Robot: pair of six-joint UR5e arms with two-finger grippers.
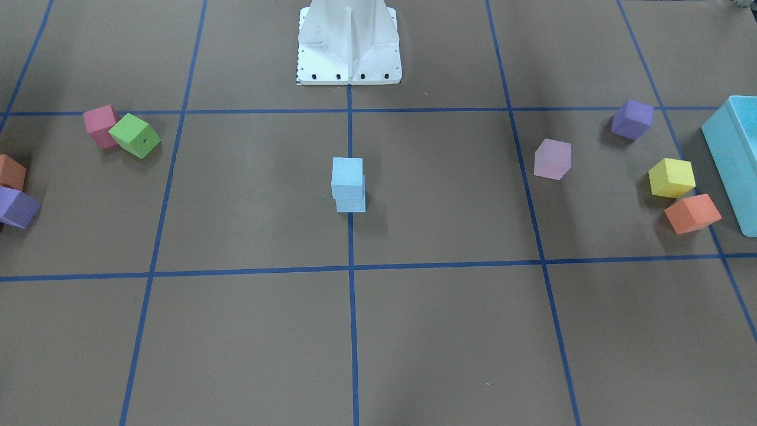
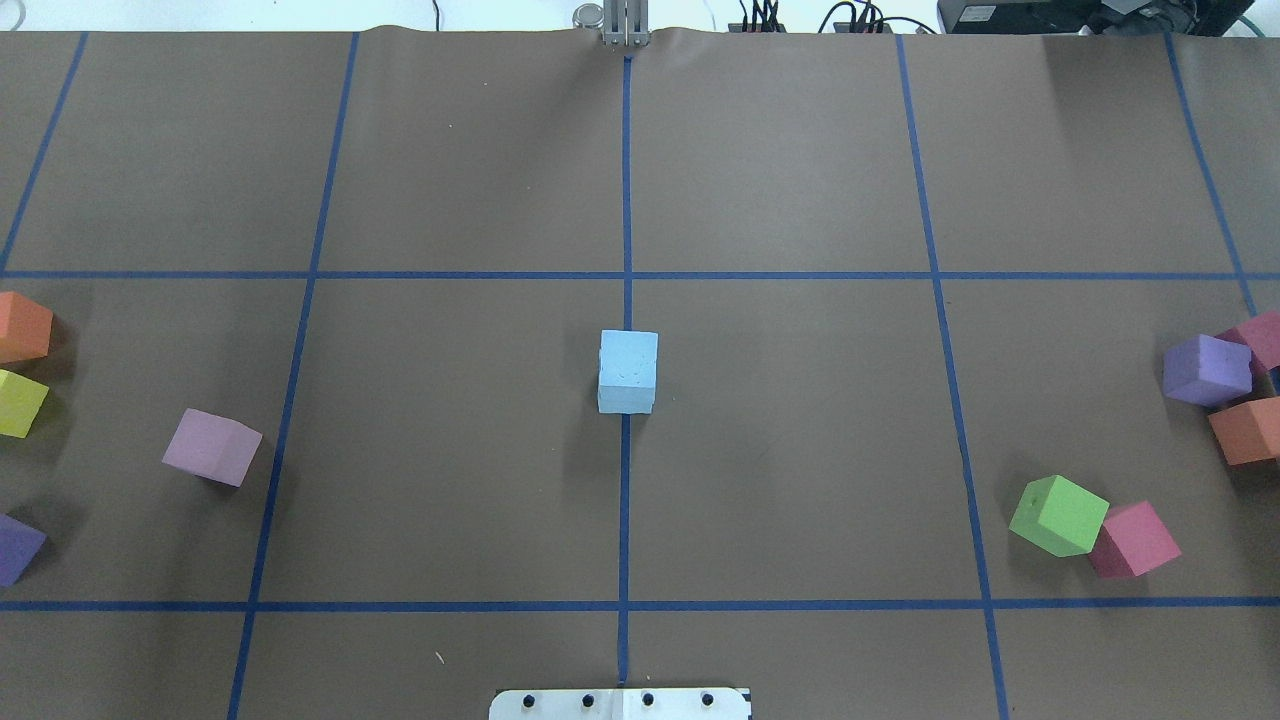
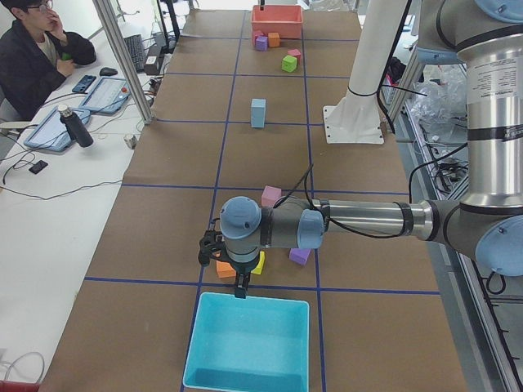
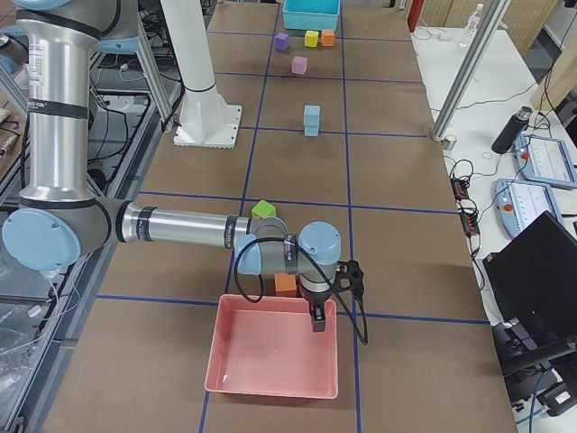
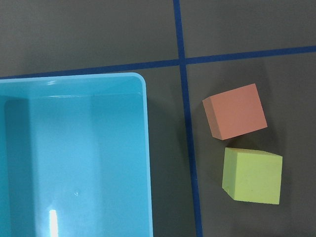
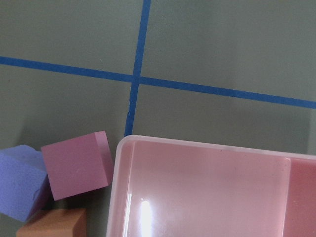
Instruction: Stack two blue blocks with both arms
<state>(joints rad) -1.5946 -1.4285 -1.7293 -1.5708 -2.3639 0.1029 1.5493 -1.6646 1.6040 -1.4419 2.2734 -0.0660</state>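
Two blue blocks [image 1: 348, 183] stacked at the centre of the front-facing frame, one on top of the other, upper cube nudged a little off the lower, both planted on the vertical blue tape line [image 1: 352, 331] and well apart from every other cube. Over to the exterior left view: left arm [image 3: 368, 219] stretched level across the lower half, left gripper [image 3: 243, 289] pointing down right at the upper rim of the turquoise box [image 3: 261, 339]; jaws too small to read there, cannot tell whether released or clenched. From the left wrist: turquoise box filling the lower left, orange cube [image 5: 235, 111] and yellow cube [image 5: 252, 176] just beside each other at right. Exterior right view now: right arm [image 4: 180, 225] reaching low across the middle, right gripper [image 4: 317, 323] hanging at the upper right rim of the pink tray [image 4: 270, 352]; again cannot tell the jaw state. From the right wrist: tray corner at lower right, magenta cube [image 6: 76, 165] pressed against a purple cube [image 6: 19, 182] at lower left.
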